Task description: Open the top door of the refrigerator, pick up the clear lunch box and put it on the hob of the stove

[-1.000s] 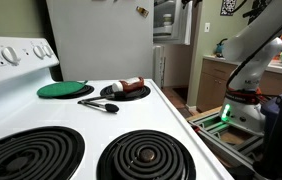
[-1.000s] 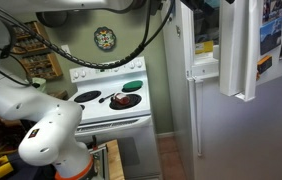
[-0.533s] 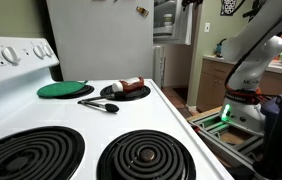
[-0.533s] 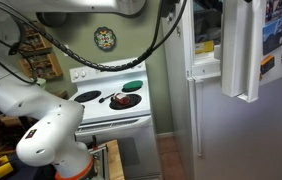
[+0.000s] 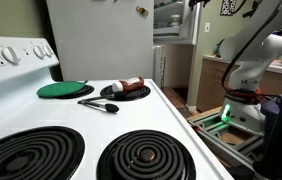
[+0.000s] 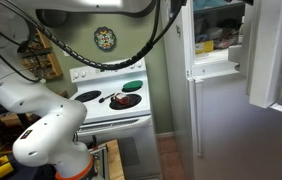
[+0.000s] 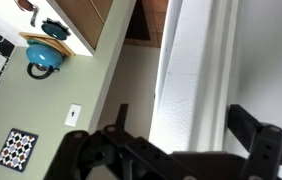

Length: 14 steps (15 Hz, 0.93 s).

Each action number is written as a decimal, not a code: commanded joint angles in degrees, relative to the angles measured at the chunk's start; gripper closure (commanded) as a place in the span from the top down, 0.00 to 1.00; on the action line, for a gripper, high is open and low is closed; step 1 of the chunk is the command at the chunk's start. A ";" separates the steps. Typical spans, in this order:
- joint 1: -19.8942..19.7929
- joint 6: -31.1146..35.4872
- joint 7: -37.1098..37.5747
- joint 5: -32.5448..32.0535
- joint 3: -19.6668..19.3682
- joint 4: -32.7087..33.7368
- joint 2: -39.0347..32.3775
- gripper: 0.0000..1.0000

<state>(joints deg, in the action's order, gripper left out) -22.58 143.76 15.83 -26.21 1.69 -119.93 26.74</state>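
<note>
The refrigerator (image 5: 101, 40) stands behind the stove, and it also shows in an exterior view (image 6: 221, 130). Its top door (image 6: 276, 60) is swung wide open, so the shelves inside show. In the wrist view the door's white edge (image 7: 196, 70) lies between the spread fingers of my gripper (image 7: 181, 115), which is open. I cannot make out the clear lunch box among the small items on the upper shelf (image 6: 209, 45). The hob of the stove (image 5: 91, 125) has black coil burners (image 5: 146, 155) and shows in both exterior views (image 6: 111, 100).
A red-and-white bottle (image 5: 126, 91), a green round mat (image 5: 64, 89) and a black utensil (image 5: 99, 104) lie at the hob's far end. My base (image 6: 51, 140) stands in front of the stove. A teal kettle (image 7: 46, 55) sits on a counter.
The top door has swung further open, moving to the right in an exterior view. The arm has followed it.
</note>
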 commanded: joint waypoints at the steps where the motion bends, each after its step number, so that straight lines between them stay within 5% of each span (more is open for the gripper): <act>1: 0.08 -9.36 1.34 -0.47 -0.20 3.75 -0.64 1.00; 6: -3.14 -33.25 -0.49 0.48 3.51 10.43 1.06 1.00; 7: 1.28 -27.15 1.47 -1.78 -0.03 8.09 0.39 1.00; 11: 1.40 -32.70 1.58 -1.94 0.61 10.61 0.95 1.00; 14: 4.06 -42.90 3.69 5.68 -0.25 15.13 0.54 1.00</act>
<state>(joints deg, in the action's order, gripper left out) -22.26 109.97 17.14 -25.17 3.28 -109.22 27.79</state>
